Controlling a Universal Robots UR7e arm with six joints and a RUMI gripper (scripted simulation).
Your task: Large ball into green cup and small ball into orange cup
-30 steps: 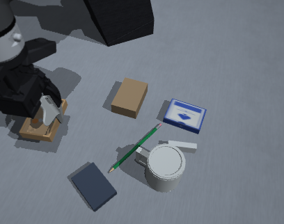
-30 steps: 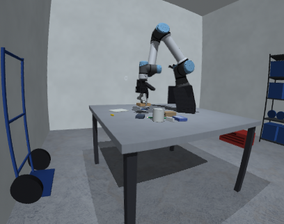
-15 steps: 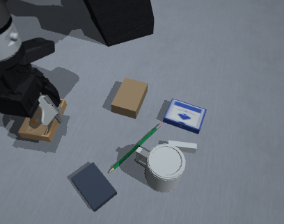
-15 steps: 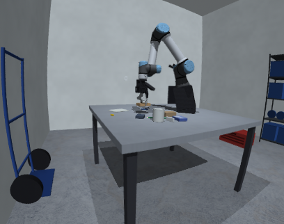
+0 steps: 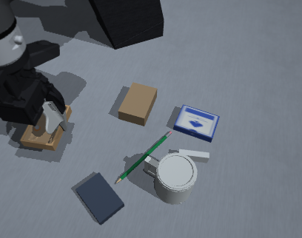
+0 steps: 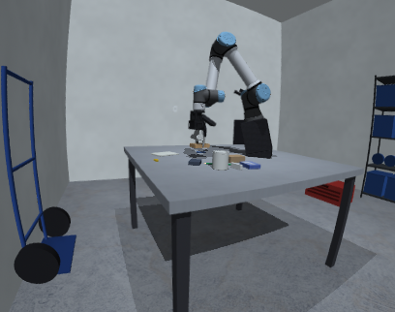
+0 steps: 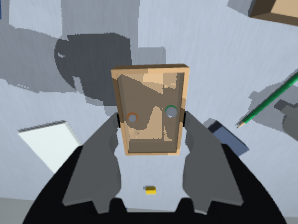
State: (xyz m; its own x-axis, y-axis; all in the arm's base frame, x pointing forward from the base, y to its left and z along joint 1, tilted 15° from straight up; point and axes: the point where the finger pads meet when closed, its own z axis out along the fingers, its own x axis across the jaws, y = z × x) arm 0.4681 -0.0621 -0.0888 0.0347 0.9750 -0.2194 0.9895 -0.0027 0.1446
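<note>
The wooden puzzle (image 5: pixel 40 139) (image 6: pixel 199 144) (image 7: pixel 150 85) is a flat rectangular tray with a raised rim and a clear cover. In the wrist view, its orange cup (image 7: pixel 133 118) sits on the left and its green cup (image 7: pixel 171 111) on the right. A small grey shape shows inside each ring; I cannot tell the ball sizes. My gripper (image 5: pixel 52 122) (image 6: pixel 198 136) (image 7: pixel 151 113) is shut on the puzzle's two long sides. It holds the puzzle just above the table at the far left of the top view, with its shadow below.
On the grey table (image 5: pixel 233 74) lie a cardboard box (image 5: pixel 138 103), a blue case (image 5: pixel 197 123), a green pencil (image 5: pixel 144 157) (image 7: pixel 267 102), a white mug (image 5: pixel 175 177), a white eraser (image 5: pixel 194 155) and a dark notebook (image 5: pixel 100 197). A white pad (image 7: pixel 47 145) and a small yellow piece (image 7: pixel 149 189) lie below the gripper.
</note>
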